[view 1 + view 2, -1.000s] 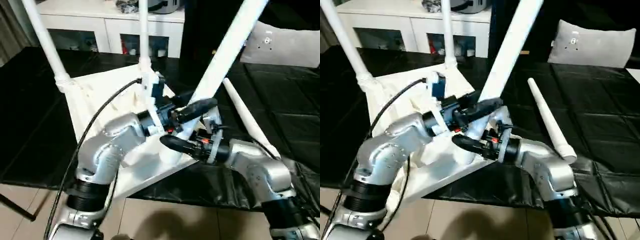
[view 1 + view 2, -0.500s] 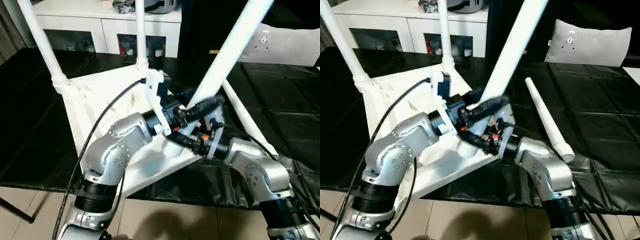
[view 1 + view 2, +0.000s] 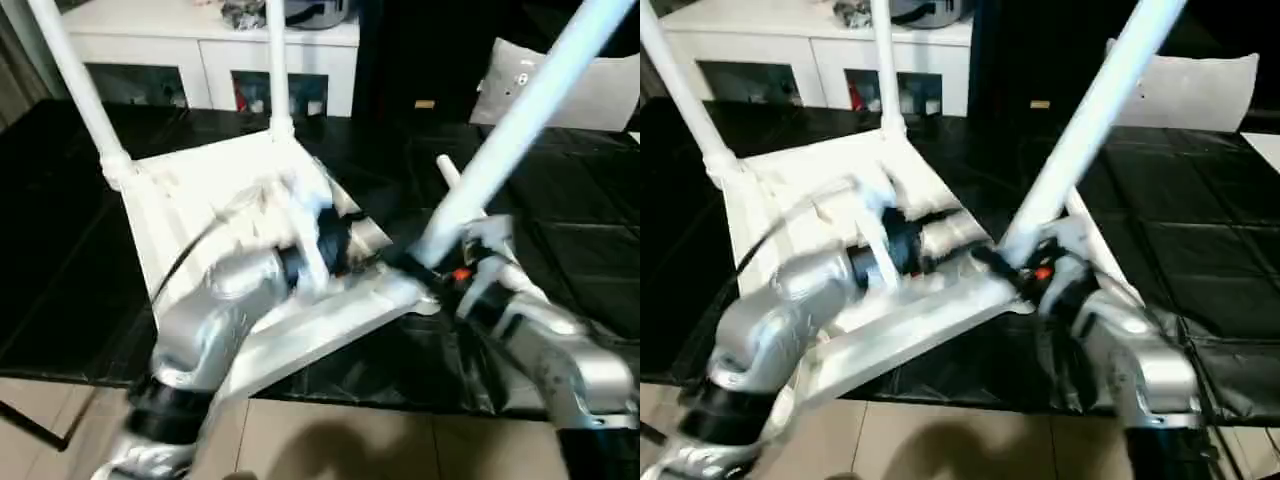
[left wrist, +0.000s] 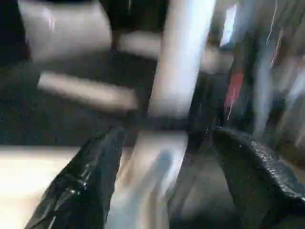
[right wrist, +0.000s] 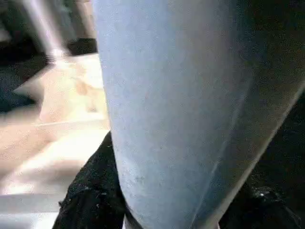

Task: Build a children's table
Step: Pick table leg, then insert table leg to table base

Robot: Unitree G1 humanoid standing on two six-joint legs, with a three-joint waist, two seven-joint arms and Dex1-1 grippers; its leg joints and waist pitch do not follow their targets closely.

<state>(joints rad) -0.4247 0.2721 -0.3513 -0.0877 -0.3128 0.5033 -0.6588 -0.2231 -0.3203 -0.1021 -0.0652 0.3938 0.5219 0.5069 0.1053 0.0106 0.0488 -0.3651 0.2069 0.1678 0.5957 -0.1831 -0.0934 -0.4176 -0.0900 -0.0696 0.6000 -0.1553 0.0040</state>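
1. The tabletop (image 3: 210,190) lies upside down on the black surface (image 3: 560,290), left of centre in the head views. Its ribbed underside faces up, so the corner sockets can take legs from above.

2. Two legs already stand in the far corners: one (image 3: 75,85) at the upper left of the frame, one (image 3: 277,65) at top centre. Both stand about upright, which suggests they are seated.

3. A third leg (image 3: 520,120) slants from the near right corner of the tabletop up to the upper right of the frame. The right tool (image 3: 440,270) grips it low down, close to the socket, most likely to steer its thick end home. In the right wrist view the leg (image 5: 190,109) sits between the two black fingers (image 5: 90,195).

4. The left tool (image 4: 167,181) stands open beside that same leg, with its fingers (image 4: 81,186) short of the pole and not pressing it.

5. The fourth leg (image 3: 452,178) lies flat on the surface behind the slanted one, waiting its turn.

6. A white cabinet (image 3: 210,45) and a grey pillow (image 3: 530,80) sit along the top of the frame, apart from the work.
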